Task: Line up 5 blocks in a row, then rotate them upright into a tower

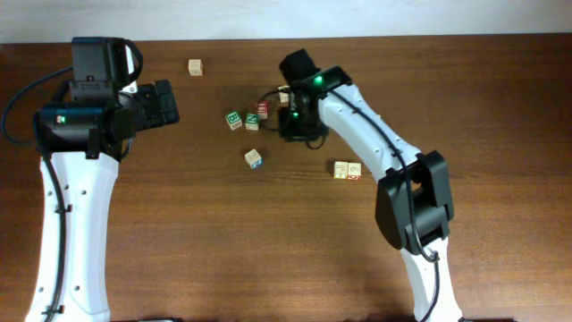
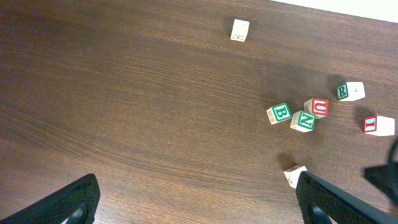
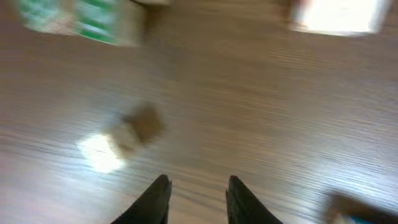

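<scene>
Risk: right pincer (image 3: 196, 200) hung low just beside the middle cluster; a careless sweep could knock the B block (image 2: 279, 113), N block (image 2: 303, 121) or U block (image 2: 316, 107), packed close together, and skew them. Its jaws stood narrowly apart, nothing between. Right wrist view was blurred, so aim looked unsure. Left pincer (image 2: 199, 208) gaped wide, empty, well apart at the left. The blocks (image 1: 255, 158) were small pale wooden cubes with green, red or blue letters, scattered across the counter (image 1: 206, 233); 1 lone block (image 1: 195, 67) sat near the far edge.

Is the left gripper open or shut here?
Open: the left gripper has its fingers far apart at the wrist view's lower corners, gripping nothing.
</scene>
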Motion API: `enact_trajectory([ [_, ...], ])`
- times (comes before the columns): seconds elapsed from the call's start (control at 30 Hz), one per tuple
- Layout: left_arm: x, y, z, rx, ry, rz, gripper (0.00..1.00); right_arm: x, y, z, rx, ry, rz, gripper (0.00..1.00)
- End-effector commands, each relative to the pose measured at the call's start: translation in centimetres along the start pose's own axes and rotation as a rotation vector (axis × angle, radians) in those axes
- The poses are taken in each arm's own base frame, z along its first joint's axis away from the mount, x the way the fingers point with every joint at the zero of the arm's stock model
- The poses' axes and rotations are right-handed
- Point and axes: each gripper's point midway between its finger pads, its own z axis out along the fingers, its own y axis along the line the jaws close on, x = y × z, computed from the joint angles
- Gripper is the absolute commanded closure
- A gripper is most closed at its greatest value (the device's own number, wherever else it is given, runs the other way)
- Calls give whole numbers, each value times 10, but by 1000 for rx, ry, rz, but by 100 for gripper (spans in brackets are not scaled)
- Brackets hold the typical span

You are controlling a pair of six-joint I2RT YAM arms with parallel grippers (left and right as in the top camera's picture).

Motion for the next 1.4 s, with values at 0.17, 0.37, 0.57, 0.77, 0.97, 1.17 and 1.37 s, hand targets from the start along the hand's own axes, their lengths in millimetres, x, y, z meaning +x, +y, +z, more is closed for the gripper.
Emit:
enact_trajectory([
  [0.17,-5,3,-1,-12,-10,-18,1,17,61,21,11,-73,-100,42],
  [0.37,-5,3,-1,-12,-10,-18,1,19,63,35,22,-68,-433,37],
  [0.57,-5,3,-1,-13,-11,-18,1,25,60,61,22,-31,-549,39],
  [0.77,-5,3,-1,-12,-10,-18,1,25,58,71,21,-27,-547,45],
  [0.97,-5,3,-1,-12,-10,-18,1,27,55,79,26,-13,-534,59],
  [1.17,-5,3,-1,-12,-10,-18,1,26,42,77,81,-10,-423,69],
  [1.37,-5,3,-1,-12,-10,-18,1,34,1,63,168,67,-168,70],
])
